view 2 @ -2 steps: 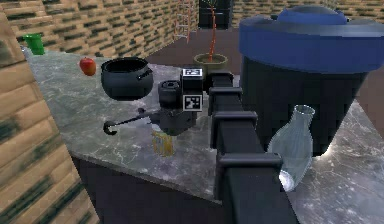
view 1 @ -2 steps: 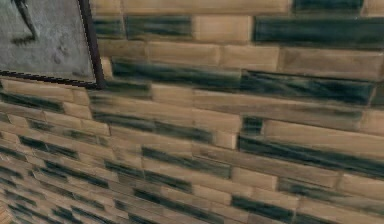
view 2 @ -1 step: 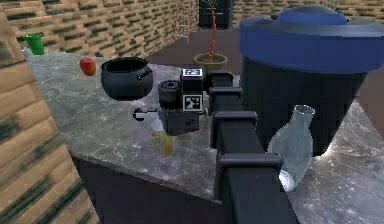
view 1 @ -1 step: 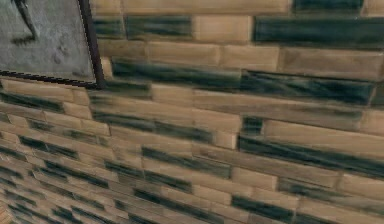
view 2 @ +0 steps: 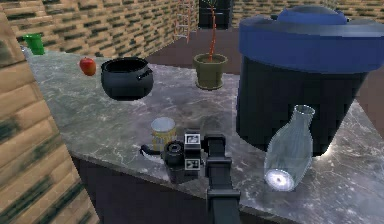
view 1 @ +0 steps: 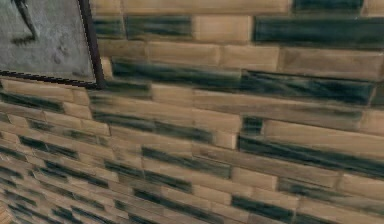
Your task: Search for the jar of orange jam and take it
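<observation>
A small jar [view 2: 163, 129] with a pale top and yellowish sides stands on the grey stone counter [view 2: 100, 120], near its front edge. The dark arm [view 2: 221, 192] rises from the bottom edge of the arm side view, with two white marker squares [view 2: 191, 141] at its far end. Left of them is the gripper [view 2: 153, 151], its dark body and thin fingers low over the counter, just below the jar in the picture. With the jar so close to the fingers in the picture, I cannot tell whether the gripper holds anything.
On the counter are a black pot [view 2: 126, 78], a red apple [view 2: 88, 66], a green cup [view 2: 35, 43], a potted plant [view 2: 210, 70], a big dark blue lidded container [view 2: 300, 75] and a clear glass bottle [view 2: 288, 152]. The forward view faces a brick wall [view 1: 220, 130] with a framed picture [view 1: 45, 38].
</observation>
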Robot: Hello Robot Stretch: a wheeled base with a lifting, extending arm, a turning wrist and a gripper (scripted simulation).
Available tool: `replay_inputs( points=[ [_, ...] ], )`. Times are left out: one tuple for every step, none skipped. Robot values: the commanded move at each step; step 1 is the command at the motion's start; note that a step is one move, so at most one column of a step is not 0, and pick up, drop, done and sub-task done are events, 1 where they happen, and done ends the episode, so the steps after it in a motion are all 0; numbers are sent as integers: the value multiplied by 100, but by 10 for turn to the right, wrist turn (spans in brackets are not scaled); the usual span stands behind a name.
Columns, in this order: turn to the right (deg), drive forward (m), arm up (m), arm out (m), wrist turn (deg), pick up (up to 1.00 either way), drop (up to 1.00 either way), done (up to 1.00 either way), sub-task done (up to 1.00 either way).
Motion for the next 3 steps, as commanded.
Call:
replay_inputs(
  points=[
    [0, 0, 0, 0, 0, 100, 0, 0, 0],
    [0, 0, 10, 0, 0, 0, 0, 0, 0],
    [0, 0, 0, 0, 0, 0, 0, 100, 0]
  ],
)
